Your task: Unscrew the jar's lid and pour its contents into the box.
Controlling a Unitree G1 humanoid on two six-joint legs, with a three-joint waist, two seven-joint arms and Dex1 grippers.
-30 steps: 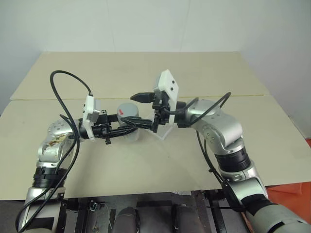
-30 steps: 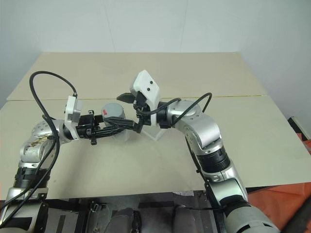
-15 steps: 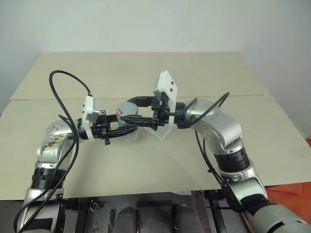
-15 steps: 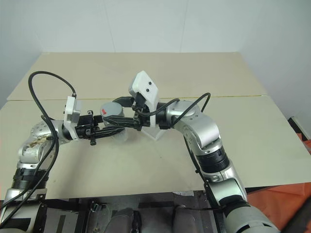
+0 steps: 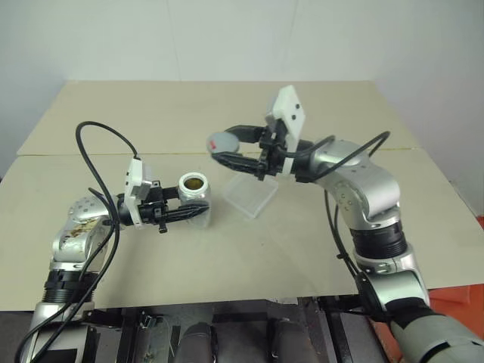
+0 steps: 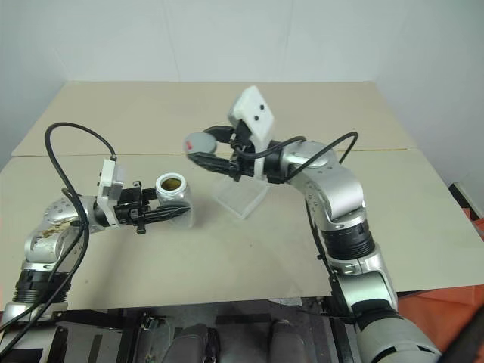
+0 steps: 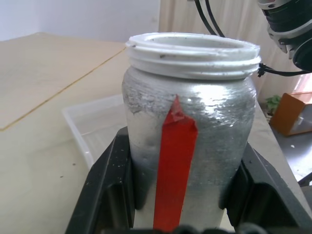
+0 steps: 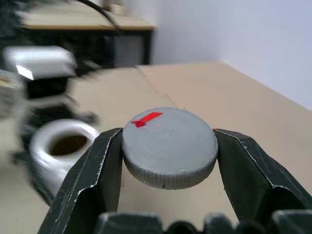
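The jar [image 5: 193,203], silvery-grey with a red strip, stands upright and open-topped, with something brownish inside. My left gripper [image 5: 200,210] is shut on the jar's body [image 7: 187,131], one black finger [image 7: 109,180] on each side. The grey lid [image 5: 224,141], marked with a small red patch, is off the jar and held in the air above and to the right of it. My right gripper [image 5: 228,145] is shut on the lid [image 8: 168,146] across its rim. The clear box [image 5: 253,196] lies on the table just right of the jar, below the lid.
The beige table [image 5: 227,257] stretches wide around the jar and box, with a seam [image 5: 76,154] running across behind them. Black cables [image 5: 94,151] loop off both wrists. The table's front edge [image 5: 189,304] is close to me.
My right gripper closed on the lid and carried it up and to the right, off the jar. The jar's mouth now stands uncovered; the left gripper keeps its hold.
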